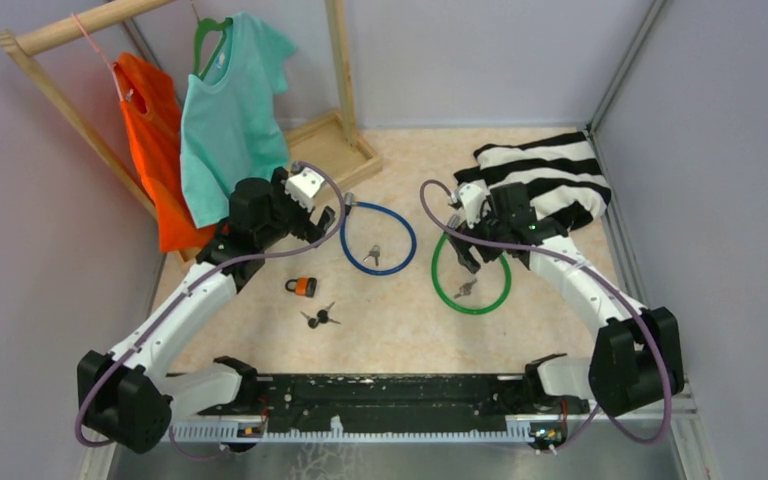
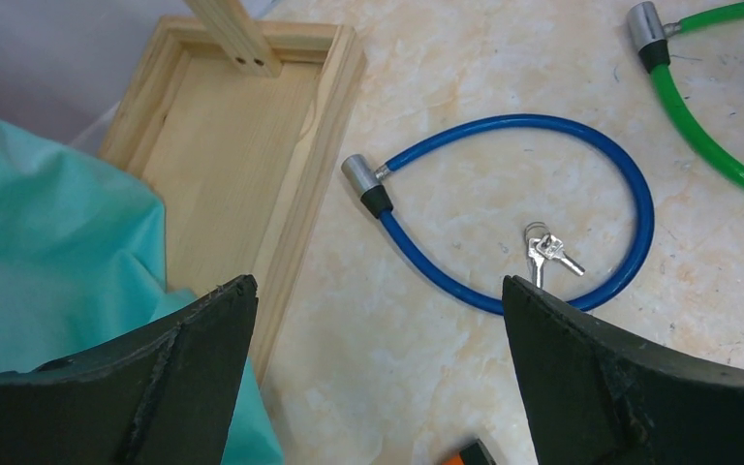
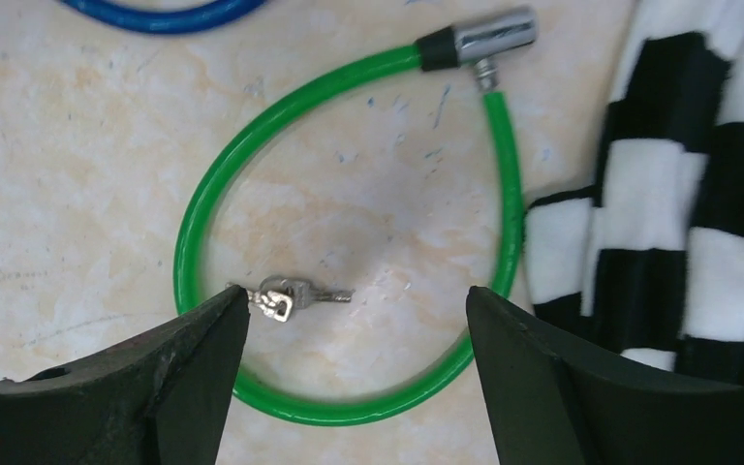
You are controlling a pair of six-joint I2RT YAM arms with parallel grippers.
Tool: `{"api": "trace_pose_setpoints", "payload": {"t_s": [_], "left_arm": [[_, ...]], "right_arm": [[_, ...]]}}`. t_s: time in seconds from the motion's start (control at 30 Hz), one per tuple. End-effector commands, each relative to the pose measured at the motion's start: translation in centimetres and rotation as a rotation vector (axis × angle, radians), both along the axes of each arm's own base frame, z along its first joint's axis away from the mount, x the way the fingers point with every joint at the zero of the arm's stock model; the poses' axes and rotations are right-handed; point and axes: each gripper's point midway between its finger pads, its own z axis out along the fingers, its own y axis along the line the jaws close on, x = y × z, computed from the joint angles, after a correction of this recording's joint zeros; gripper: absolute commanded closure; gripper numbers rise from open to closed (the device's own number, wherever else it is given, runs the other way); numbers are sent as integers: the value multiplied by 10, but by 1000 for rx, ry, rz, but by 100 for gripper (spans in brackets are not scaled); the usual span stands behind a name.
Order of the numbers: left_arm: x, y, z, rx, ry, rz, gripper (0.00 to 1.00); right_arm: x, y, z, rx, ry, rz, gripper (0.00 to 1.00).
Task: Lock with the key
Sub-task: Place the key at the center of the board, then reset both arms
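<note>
A blue cable lock (image 1: 407,232) lies in a loop with silver keys (image 1: 373,254) inside it. In the left wrist view the cable (image 2: 630,194) and keys (image 2: 547,254) show. A green cable lock (image 1: 471,305) holds silver keys (image 1: 465,289); in the right wrist view the keys (image 3: 295,295) lie inside the loop (image 3: 189,242). An orange padlock (image 1: 302,287) and black-headed keys (image 1: 319,318) lie nearer. My left gripper (image 1: 326,220) (image 2: 378,320) is open and empty beside the blue loop's left side. My right gripper (image 1: 463,248) (image 3: 358,310) is open and empty above the green loop's keys.
A wooden clothes rack base (image 2: 223,145) stands at the back left, with a teal shirt (image 1: 228,110) and an orange top (image 1: 155,140) hanging over it. A black and white striped cloth (image 1: 550,180) lies at the back right, next to the green loop (image 3: 678,223).
</note>
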Motion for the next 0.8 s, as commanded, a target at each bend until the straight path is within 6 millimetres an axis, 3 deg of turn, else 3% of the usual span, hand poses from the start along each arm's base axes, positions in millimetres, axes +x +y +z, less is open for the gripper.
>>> {"api": "trace_pose_setpoints", "payload": {"t_s": [0.0, 0.07, 0.2, 0.37, 0.53, 0.6, 0.77], "left_arm": [[5, 13, 11, -49, -25, 56, 0], [7, 21, 14, -60, -37, 76, 0], [8, 43, 21, -159, -51, 121, 0], [6, 53, 31, -249, -110, 99, 0], [11, 45, 34, -266, -98, 57, 0], [14, 44, 30, -273, -79, 51, 0], [17, 50, 28, -323, -125, 100, 0]], "right_arm": [[34, -5, 56, 18, -122, -139, 17], [43, -12, 72, 8, -169, -192, 15], [59, -28, 105, 37, -302, -316, 1], [74, -42, 130, 163, -363, -440, 1], [89, -40, 142, 193, -350, -435, 1], [90, -36, 144, 179, -358, -383, 1], [88, -43, 141, 239, -458, -451, 1]]}}
